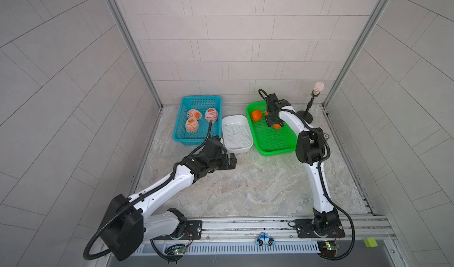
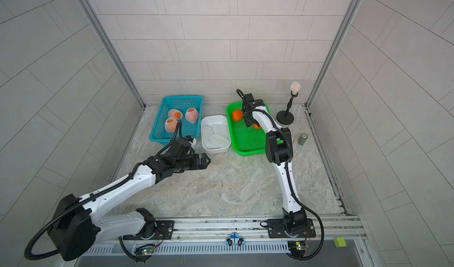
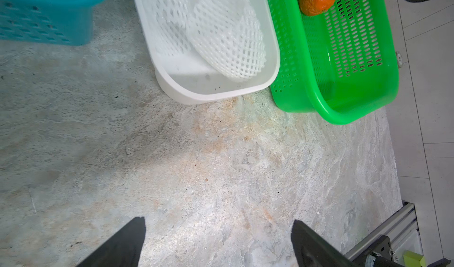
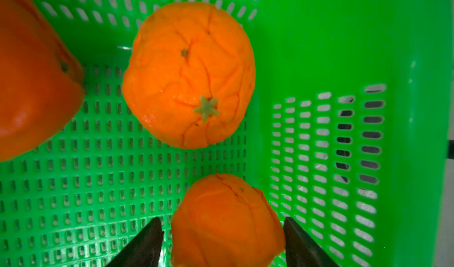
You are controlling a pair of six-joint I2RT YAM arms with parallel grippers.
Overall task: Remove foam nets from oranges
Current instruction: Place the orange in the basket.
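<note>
Left claw (image 3: 218,220) gapes wide, empty, above the desk (image 3: 172,155). Right claw (image 4: 222,219) straddles a bare orange (image 4: 228,199) in the tray (image 4: 319,44), parted, with a gap on one side. Three netted oranges (image 1: 192,125) sit in the basket (image 1: 200,97). Loose nets (image 1: 239,135) lie in the tub (image 1: 239,150).

Bare tabletop (image 1: 258,187) up front; blue basket (image 1: 186,141), white tub (image 1: 237,150), green tray (image 1: 277,150) side by side behind.

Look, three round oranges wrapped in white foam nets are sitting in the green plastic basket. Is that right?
Not quite. The three round oranges wrapped in white foam nets sit in the blue plastic basket, as both top views show. The green plastic basket holds only bare oranges.
</note>
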